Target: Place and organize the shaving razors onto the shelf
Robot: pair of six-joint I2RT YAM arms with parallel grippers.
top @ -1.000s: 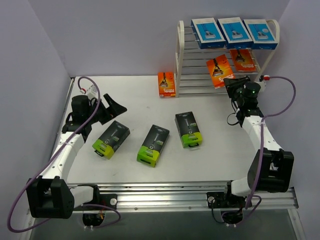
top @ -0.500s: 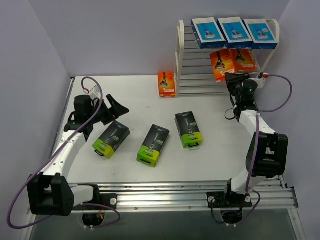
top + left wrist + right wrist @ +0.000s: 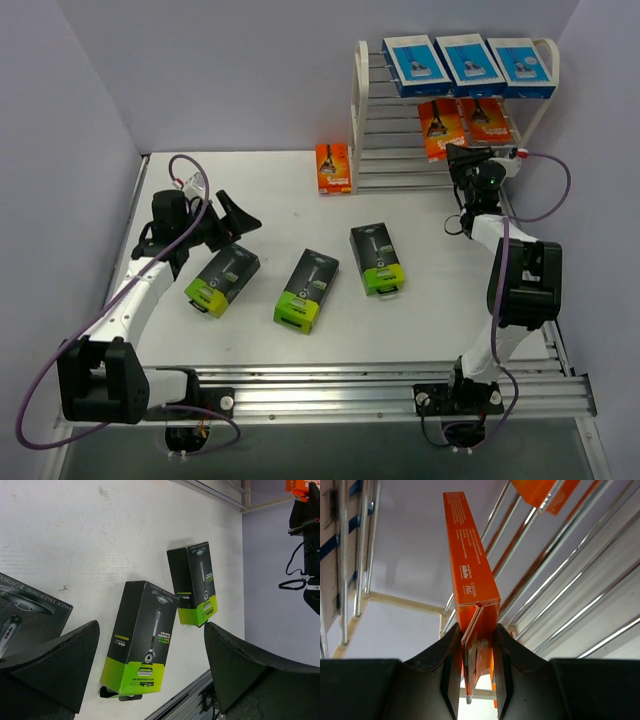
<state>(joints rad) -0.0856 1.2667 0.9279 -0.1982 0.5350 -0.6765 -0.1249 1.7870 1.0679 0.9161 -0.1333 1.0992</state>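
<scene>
The cream shelf (image 3: 358, 110) stands at the back right, with three blue razor packs (image 3: 470, 62) on its top tier. On the tier below lies an orange pack (image 3: 486, 117). My right gripper (image 3: 460, 153) is shut on a second orange pack (image 3: 438, 127), held against that tier beside the first. In the right wrist view this pack (image 3: 469, 565) stands edge-on between my fingers (image 3: 451, 670), in front of the shelf rods (image 3: 560, 580). A third orange pack (image 3: 333, 167) sits on the table by the shelf. Three black-and-lime packs (image 3: 307, 290) lie mid-table. My left gripper (image 3: 228, 222) hangs open above them.
In the left wrist view my left gripper (image 3: 151, 630) frames two black-and-lime packs (image 3: 142, 640) (image 3: 196, 582), with a third (image 3: 25, 610) at the left edge. The aluminium rail (image 3: 330, 385) runs along the near edge. Purple walls close in the left, back and right.
My right gripper has carried its orange pack down and back onto the shelf's second tier, beside the other orange pack. The left arm has shifted slightly forward, still open.
</scene>
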